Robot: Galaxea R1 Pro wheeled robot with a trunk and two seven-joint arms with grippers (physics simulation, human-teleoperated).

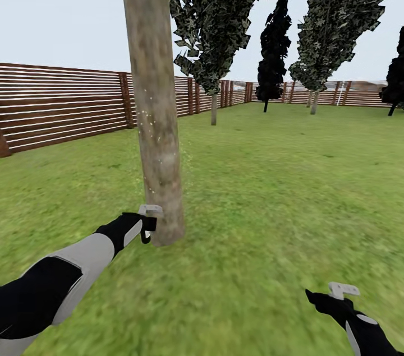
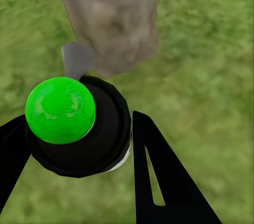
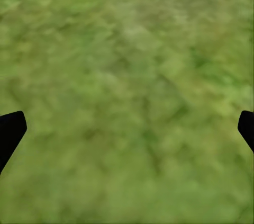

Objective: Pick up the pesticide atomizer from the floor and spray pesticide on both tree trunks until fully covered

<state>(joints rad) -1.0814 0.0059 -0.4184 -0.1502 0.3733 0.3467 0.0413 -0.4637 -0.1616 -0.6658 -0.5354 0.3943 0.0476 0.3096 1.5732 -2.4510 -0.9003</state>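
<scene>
The left claw [image 1: 147,225] pinches the pesticide atomizer [image 2: 79,128] between its two black fingers [image 2: 169,181], the bottle seated deep in the grip so the grey trigger spray head [image 2: 77,60] points straight out ahead of the claw at the tree trunk [image 1: 154,98]. Held this low and close, just short of the trunk's base, the nozzle probably aims at bark not yet covered — pale specks dot the trunk higher up. The left wrist view adds what the head view cannot: a bright green cap-like ball [image 2: 61,110] on the bottle's near end and the nozzle nearly touching the bark. The head view alone gives the setting — wooden fence [image 1: 62,103], lawn [image 1: 280,188], a second tree [image 1: 216,25] well beyond. The right claw [image 1: 342,292] hangs spread and empty over grass.
</scene>
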